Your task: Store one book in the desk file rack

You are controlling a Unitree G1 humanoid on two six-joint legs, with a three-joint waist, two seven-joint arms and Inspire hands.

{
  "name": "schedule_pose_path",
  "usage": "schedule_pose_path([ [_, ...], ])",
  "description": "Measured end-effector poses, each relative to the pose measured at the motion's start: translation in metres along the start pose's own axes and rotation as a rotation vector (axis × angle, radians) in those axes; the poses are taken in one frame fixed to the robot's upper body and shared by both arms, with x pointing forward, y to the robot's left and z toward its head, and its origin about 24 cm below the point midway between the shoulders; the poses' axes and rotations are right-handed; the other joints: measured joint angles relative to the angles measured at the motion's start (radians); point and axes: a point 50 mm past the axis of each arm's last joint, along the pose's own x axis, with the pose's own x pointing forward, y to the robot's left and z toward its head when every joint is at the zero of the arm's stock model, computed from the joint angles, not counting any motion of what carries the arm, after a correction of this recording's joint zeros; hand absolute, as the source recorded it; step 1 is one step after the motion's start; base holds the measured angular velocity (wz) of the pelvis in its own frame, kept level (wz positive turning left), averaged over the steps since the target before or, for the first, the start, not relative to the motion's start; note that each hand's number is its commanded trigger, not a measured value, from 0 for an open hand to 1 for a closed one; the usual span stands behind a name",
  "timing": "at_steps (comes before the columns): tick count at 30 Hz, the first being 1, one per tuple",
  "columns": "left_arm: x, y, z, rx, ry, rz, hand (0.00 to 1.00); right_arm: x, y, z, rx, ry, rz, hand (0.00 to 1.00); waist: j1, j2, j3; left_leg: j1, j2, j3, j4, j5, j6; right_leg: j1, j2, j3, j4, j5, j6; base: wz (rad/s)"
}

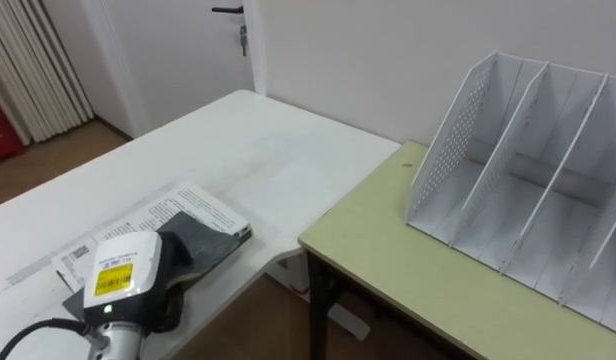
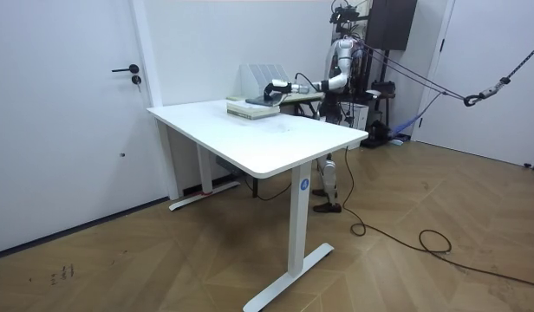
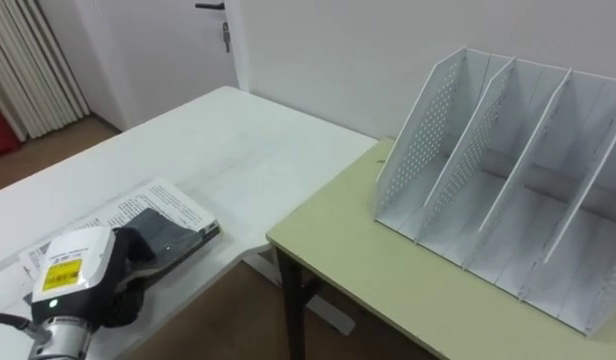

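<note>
two surfaces: left hand (image 1: pixel 176 258) on the book (image 1: pixel 204 212) on the white table (image 1: pixel 238 140), grip unclear; file rack (image 1: pixel 518 170) on the green desk (image 1: pixel 408 262).

1. The file rack (image 1: pixel 528 190) stands on a pale green counter (image 1: pixel 388 255). It is white, with a perforated side wall and slanted dividers forming several compartments.
2. Left of the rack, a white counter (image 1: pixel 238 150) sits just beside the green one.
3. The book (image 1: pixel 203 208) lies flat near the white counter's front edge, well apart from the rack and to its left.
4. The left hand (image 1: pixel 183 250) rests on the book, its dark fingers bent down at the cover and reaching toward the rack.
5. Beyond and left of the rack are a white door (image 1: pixel 178 40) with a dark handle (image 1: pixel 228 10) and a curtain (image 1: pixel 38 70).
</note>
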Motion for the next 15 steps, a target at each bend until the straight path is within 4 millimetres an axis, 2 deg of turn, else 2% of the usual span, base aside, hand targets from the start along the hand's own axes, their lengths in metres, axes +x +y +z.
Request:
schedule_pose_path([
  [5, 0.001, 0.011, 0.001, -0.097, -0.008, 0.012, 1.00, 0.000, 0.000, 0.002, 0.002, -0.029, 0.002, 0.00, -0.002, 0.001, -0.0006, -0.024, -0.001, -0.009, 0.006, 0.000, 0.000, -0.016, -0.002, -0.010, 0.000, 0.000, 0.000, 0.06],
  [8, -0.003, 0.024, 0.007, -0.232, -0.030, 0.031, 1.00, 0.000, 0.001, 0.003, 0.004, -0.040, 0.005, 0.00, -0.001, 0.000, -0.0005, -0.027, -0.001, -0.009, 0.006, 0.000, 0.000, -0.017, -0.003, -0.014, -0.002, 0.000, 0.000, 0.03],
  [15, -0.006, 0.056, 0.038, -0.620, -0.201, 0.100, 1.00, -0.001, 0.005, 0.023, 0.032, -0.160, 0.015, 0.00, 0.022, -0.007, 0.0050, -0.030, 0.004, -0.022, 0.007, 0.000, 0.000, -0.022, -0.004, -0.022, 0.000, 0.000, 0.000, 0.02],
])
